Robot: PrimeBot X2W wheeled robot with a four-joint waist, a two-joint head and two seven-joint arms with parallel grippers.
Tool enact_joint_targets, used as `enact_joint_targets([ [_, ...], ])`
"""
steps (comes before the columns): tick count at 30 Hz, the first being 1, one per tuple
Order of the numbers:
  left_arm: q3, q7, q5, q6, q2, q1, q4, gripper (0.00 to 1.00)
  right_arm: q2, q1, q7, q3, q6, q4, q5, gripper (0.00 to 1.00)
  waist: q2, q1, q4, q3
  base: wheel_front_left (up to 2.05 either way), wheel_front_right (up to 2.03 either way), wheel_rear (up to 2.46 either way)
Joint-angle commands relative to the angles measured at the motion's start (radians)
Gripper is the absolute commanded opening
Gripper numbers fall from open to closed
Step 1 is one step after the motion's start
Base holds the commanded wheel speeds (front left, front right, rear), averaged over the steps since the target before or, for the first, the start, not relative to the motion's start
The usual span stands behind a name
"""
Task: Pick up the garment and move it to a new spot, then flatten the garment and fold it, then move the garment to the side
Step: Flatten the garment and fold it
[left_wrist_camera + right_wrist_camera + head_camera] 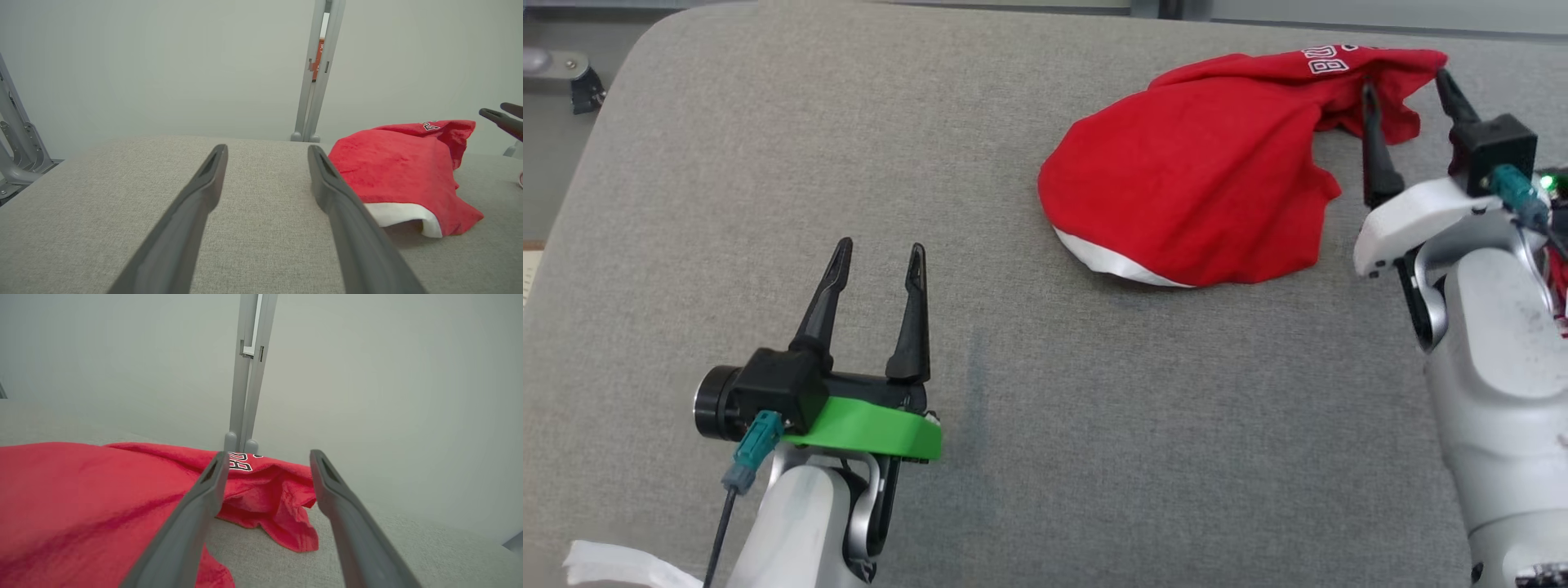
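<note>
The garment (1201,180) is a red shirt with a white inner edge and white lettering, lying bunched at the back right of the grey cushioned surface (849,147). My right gripper (1409,82) is open at the garment's raised right end, one finger on each side of that fold, not clamped on it. In the right wrist view the red garment (102,498) lies left of and between the spread fingers (192,522). My left gripper (882,255) is open and holds nothing, hovering over bare fabric at the front left. The left wrist view has the garment (400,167) to the right.
A grey metal post (316,73) stands behind the surface against a pale wall. A metal frame (14,134) rises at the far left. A scrap of white cloth (621,567) lies at the front left edge. The rounded back left corner of the surface (645,49) drops off.
</note>
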Motion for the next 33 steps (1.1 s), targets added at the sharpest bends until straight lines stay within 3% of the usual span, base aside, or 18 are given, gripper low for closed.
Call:
enact_joint_targets([
  [1, 0.011, -0.003, 0.004, -0.003, 0.002, 0.013, -0.006, 1.00, 0.010, 0.046, -0.004, 0.015, -0.002, -0.049, 0.026, 1.00, 0.0000, 0.0000, -0.042, -0.030, 0.00, 0.00, 0.00],
  [9, 0.043, -0.003, -0.003, 0.001, 0.002, 0.033, -0.027, 1.00, 0.062, 0.307, -0.003, 0.062, -0.002, -0.350, 0.128, 1.00, 0.0000, 0.0000, -0.107, -0.059, 0.00, 0.00, 0.00],
  [17, 0.055, -0.003, -0.001, -0.007, 0.002, 0.059, -0.037, 1.00, 0.100, 0.489, -0.003, 0.060, -0.002, -0.497, 0.185, 1.00, 0.0000, 0.0000, -0.134, -0.061, 0.00, 0.00, 0.00],
  [25, 0.053, -0.003, 0.004, -0.020, 0.002, 0.048, -0.033, 1.00, 0.106, 0.512, -0.003, 0.088, -0.002, -0.466, 0.190, 1.00, 0.0000, 0.0000, -0.124, -0.044, 0.00, 0.00, 0.00],
  [33, 0.016, -0.003, -0.008, -0.019, 0.002, 0.037, -0.021, 1.00, 0.107, 0.437, 0.001, 0.102, -0.002, -0.275, 0.237, 1.00, 0.0000, 0.0000, -0.068, -0.023, 0.00, 0.00, 0.00],
])
